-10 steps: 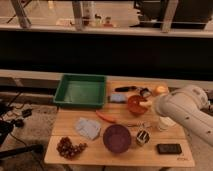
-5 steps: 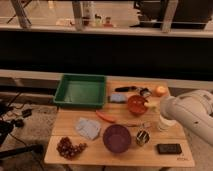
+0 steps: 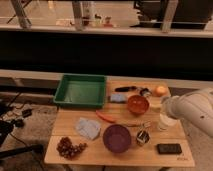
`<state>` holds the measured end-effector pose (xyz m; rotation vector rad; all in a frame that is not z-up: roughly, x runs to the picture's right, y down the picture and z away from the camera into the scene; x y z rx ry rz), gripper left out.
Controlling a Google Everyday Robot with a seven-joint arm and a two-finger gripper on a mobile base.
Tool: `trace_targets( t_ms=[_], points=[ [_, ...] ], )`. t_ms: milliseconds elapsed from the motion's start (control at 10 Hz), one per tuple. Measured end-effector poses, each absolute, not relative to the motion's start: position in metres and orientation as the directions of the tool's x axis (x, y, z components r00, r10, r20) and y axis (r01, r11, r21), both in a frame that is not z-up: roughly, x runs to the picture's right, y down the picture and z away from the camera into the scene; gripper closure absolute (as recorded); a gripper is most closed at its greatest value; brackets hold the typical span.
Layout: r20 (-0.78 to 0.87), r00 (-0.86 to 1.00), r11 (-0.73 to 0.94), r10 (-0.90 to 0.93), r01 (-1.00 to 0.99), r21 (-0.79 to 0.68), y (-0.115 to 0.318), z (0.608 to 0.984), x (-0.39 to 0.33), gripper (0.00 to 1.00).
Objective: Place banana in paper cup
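Note:
The paper cup [image 3: 165, 121] stands upright near the table's right edge, to the right of the metal cup [image 3: 142, 136]. A thin pale yellowish strip that looks like the banana [image 3: 136, 124] shows between the orange bowl [image 3: 137, 104] and my gripper end. My white arm [image 3: 192, 111] comes in from the right. Its gripper [image 3: 164, 104] end sits just above the paper cup and right of the orange bowl. It seems to hold the pale strip.
A green tray [image 3: 81, 90] is at the back left. An orange-red carrot piece [image 3: 105, 117], grey cloth [image 3: 88, 127] and grapes [image 3: 69, 147] lie left of the purple bowl. An orange fruit [image 3: 160, 90], blue sponge [image 3: 118, 98] and black device [image 3: 169, 148] are also on the table.
My arm has drawn back to the right, from beside the orange bowl to above the paper cup. The things on the table have not moved.

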<state>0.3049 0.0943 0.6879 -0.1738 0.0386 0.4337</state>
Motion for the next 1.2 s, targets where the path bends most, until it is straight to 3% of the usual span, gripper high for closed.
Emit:
trace_targets(
  t_ms=[1200],
  points=[
    [-0.121, 0.883, 0.853, 0.453, -0.469, -0.229, 0.106, 0.719, 0.339, 1.00]
  ],
)
